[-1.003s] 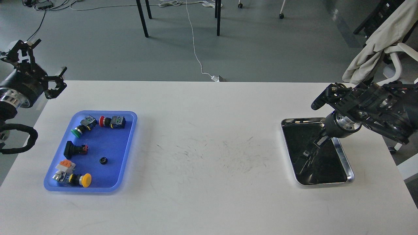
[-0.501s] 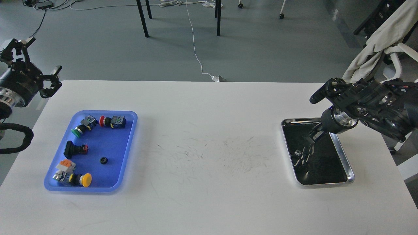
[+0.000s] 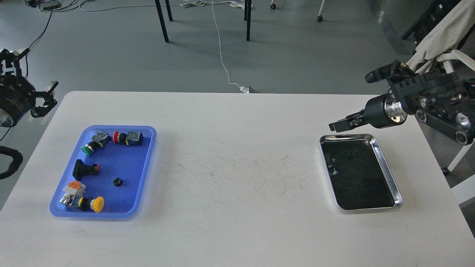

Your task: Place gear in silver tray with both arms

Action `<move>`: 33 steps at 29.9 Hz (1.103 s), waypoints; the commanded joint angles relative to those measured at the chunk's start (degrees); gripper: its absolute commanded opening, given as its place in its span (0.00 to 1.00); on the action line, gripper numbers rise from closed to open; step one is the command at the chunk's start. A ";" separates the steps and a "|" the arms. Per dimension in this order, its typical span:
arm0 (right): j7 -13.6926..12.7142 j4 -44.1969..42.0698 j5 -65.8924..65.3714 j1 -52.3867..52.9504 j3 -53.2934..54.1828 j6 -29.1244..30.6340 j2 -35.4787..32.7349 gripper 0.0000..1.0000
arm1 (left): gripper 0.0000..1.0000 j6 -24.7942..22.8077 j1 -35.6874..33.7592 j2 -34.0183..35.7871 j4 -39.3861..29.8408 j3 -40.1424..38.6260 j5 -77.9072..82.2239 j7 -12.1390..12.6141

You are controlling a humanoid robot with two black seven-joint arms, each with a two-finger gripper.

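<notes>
The silver tray (image 3: 387, 174) lies at the table's right. A small dark round piece, apparently the gear (image 3: 349, 155), rests on its dark bottom near the far end. My right gripper (image 3: 336, 127) hovers just above the tray's far rim, pointing left. It is dark and seen side-on, so its fingers cannot be told apart, and nothing shows in it. My left gripper (image 3: 37, 70) is off the table's far left corner, wide open and empty. A similar small black ring (image 3: 117, 182) lies in the blue tray (image 3: 148, 148).
The blue tray also holds several push-button switches with green (image 3: 86, 149), red (image 3: 115, 137) and yellow (image 3: 98, 204) caps. Scuffed white tabletop spans the space between the two trays. A chair draped with cloth (image 3: 441, 37) stands behind my right arm.
My right gripper has lifted out of the silver tray and swung up and back to its far rim. My left gripper has drawn further left, away from the table.
</notes>
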 commanded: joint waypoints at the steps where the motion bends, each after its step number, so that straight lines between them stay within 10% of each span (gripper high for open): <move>1: 0.01 1.61 8.08 -0.16 3.58 0.00 -4.93 0.81 | 0.99 -0.60 0.01 1.95 0.23 0.05 7.76 -1.55; 8: 0.01 4.33 30.13 -1.48 6.75 0.00 -12.59 0.84 | 0.99 -4.19 0.27 6.18 -0.30 0.93 12.88 -7.27; 33: 0.01 20.34 57.76 -9.92 7.36 -13.06 -23.41 0.85 | 0.97 -4.60 3.17 10.13 -5.12 1.28 47.67 -8.46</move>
